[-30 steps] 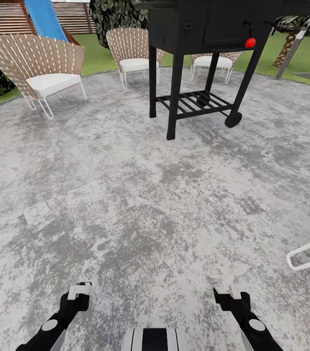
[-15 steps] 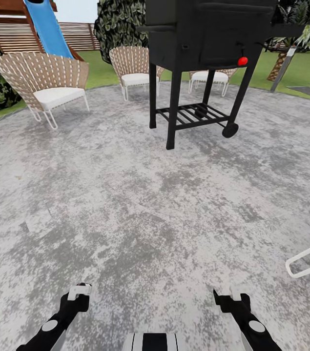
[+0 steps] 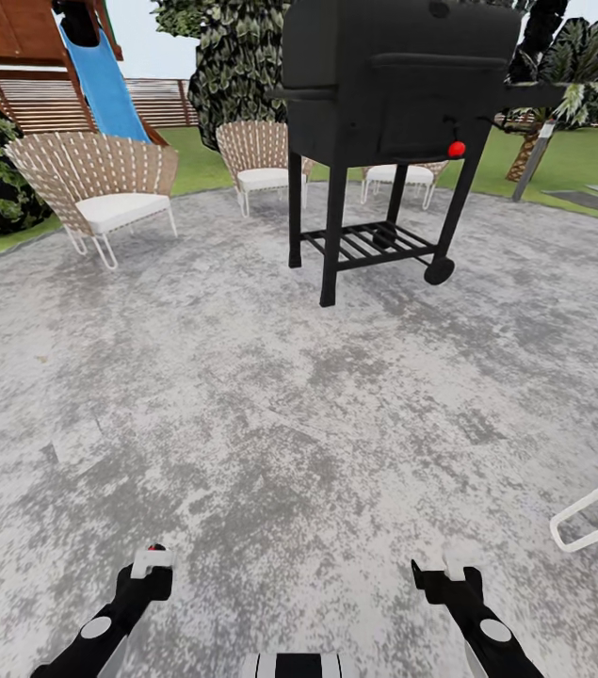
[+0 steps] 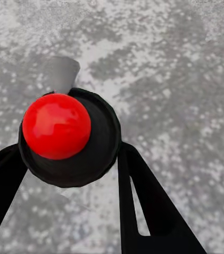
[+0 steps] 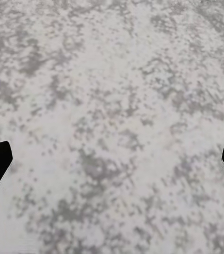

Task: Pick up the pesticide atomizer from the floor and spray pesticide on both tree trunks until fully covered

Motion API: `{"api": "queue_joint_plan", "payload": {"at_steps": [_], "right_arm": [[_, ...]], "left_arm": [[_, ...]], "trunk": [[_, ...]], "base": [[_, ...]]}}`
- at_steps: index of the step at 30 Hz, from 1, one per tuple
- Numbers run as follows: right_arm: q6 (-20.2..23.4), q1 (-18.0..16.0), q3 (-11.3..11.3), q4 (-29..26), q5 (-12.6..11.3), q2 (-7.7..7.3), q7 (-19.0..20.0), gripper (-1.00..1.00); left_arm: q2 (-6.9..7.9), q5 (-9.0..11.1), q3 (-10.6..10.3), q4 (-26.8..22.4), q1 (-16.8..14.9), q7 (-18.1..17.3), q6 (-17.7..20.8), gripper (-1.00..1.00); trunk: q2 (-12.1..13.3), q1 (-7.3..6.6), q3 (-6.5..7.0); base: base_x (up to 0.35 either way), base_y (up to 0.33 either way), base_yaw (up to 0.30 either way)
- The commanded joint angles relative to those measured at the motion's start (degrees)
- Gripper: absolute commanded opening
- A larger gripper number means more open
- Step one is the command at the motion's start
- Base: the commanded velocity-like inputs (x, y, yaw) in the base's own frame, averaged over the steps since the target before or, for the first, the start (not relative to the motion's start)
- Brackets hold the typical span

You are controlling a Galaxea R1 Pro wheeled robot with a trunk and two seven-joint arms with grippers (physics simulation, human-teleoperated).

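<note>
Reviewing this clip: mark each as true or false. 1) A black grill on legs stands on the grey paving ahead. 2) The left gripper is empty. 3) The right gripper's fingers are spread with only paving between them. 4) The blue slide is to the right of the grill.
1) True: the black grill stands on the grey paving.
2) False: the left gripper holds a black object with a red ball top between its fingers.
3) True: the right gripper is open over bare paving.
4) False: the blue slide is left of the grill.

Both arms [image 3: 115, 617] are black with grey discs (white gripper mounts), trunk [image 3: 297, 656] striped black-and-white.
</note>
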Motion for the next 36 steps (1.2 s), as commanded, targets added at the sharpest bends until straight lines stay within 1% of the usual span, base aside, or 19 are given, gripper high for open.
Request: {"api": "queue_joint_plan", "payload": {"at_steps": [1, 9, 18, 20, 22, 23, 24, 25, 26, 27, 28, 29, 31, 36], "right_arm": [[-0.2, 0.0, 0.0, 0.0, 0.0, -0.01, 0.0, 1.0], [-0.1, 0.0, 0.0, 0.0, 0.0, -0.01, -0.1, 1.0], [-0.3, 0.0, 0.0, 0.2, 0.0, -0.01, -0.2, 1.0], [-0.8, 0.0, -0.1, 1.6, 0.0, -0.09, -0.3, 1.0], [-3.8, 0.0, -0.1, 5.9, 0.0, -0.24, -0.3, 1.0], [-8.4, 0.1, -0.1, 10.1, 0.0, -0.4, -0.3, 1.0], [-11.9, 0.1, -0.1, 13.0, 0.0, -0.51, -0.2, 1.0], [-18.9, 0.1, -0.1, 19.2, 0.0, -0.68, -0.2, 1.0], [-21.9, 0.1, -0.1, 21.8, 0.0, -0.72, -0.1, 1.0], [-23.1, 0.1, -0.1, 22.9, 0.0, -0.74, -0.1, 1.0], [-25.9, 0.1, -0.1, 25.4, 0.0, -0.77, -0.1, 1.0], [-27.3, 0.1, -0.1, 27.2, 0.0, -0.78, -0.1, 1.0], [-28.2, 0.1, -0.1, 28.7, 0.0, -0.79, -0.2, 1.0], [-28.8, 0.1, -0.1, 29.7, -0.1, -0.52, -0.4, 1.0]], "left_arm": [[-0.04, -0.2, 0.4, 0.0, 0.0, -0.4, -0.2, -1.0], [-0.04, -0.1, 0.4, 0.0, 0.0, -0.4, -0.2, -1.0], [-0.09, -0.1, 0.4, 0.6, 0.0, -0.4, -0.2, -1.0], [0.04, 0.0, 0.5, 0.7, 0.5, -0.3, -0.1, -1.0], [0.15, 0.0, 0.7, 0.7, 1.8, -0.3, -0.1, -1.0], [0.26, 0.1, 0.7, 0.7, 2.9, -0.2, -0.1, -1.0], [0.34, 0.1, 0.7, 0.7, 3.6, -0.2, -0.1, -1.0], [0.42, 0.2, 0.7, 0.7, 4.9, 0.0, -0.1, -1.0], [0.45, 0.3, 0.7, 0.7, 5.5, 0.1, -0.2, -1.0], [0.45, 0.3, 0.8, 0.7, 5.7, 0.2, -0.2, -1.0], [0.47, 0.3, 0.8, 0.8, 6.3, 0.4, -0.2, -1.0], [0.48, 0.3, 0.9, 0.8, 6.7, 0.7, -0.2, -1.0], [0.48, 0.3, 1.4, 0.8, 7.2, 1.0, -0.2, -1.0], [0.42, 0.3, 2.1, 0.8, 8.1, 1.2, -0.2, -1.0]], "trunk": [[0.0, -0.03, 0.19], [0.1, -0.24, 1.97], [0.2, -0.47, 4.71], [0.3, -0.52, 5.33], [0.3, -0.58, 5.95], [0.3, -0.6, 6.26], [0.3, -0.63, 6.58], [0.3, -0.65, 6.89], [0.3, -0.68, 7.2], [0.4, -0.7, 7.51], [0.4, -0.73, 7.82], [0.4, -0.76, 8.13], [0.4, -0.81, 8.69], [0.5, -0.94, 9.85]], "base": [[0.0, 0.0, 0.0], [0.0, 0.0, 0.0], [0.0, 0.0, 0.0], [0.0, 0.0, 0.0], [0.0, 0.0, 0.0], [0.0, 0.0, 0.0], [0.0, 0.0, 0.0], [0.0, 0.0, 0.0], [0.0, 0.0, 0.0], [0.0, 0.0, 0.0], [0.0, 0.0, 0.0], [0.0, 0.0, 0.0], [0.0, 0.0, 0.0], [0.0, 0.0, 0.0]]}}
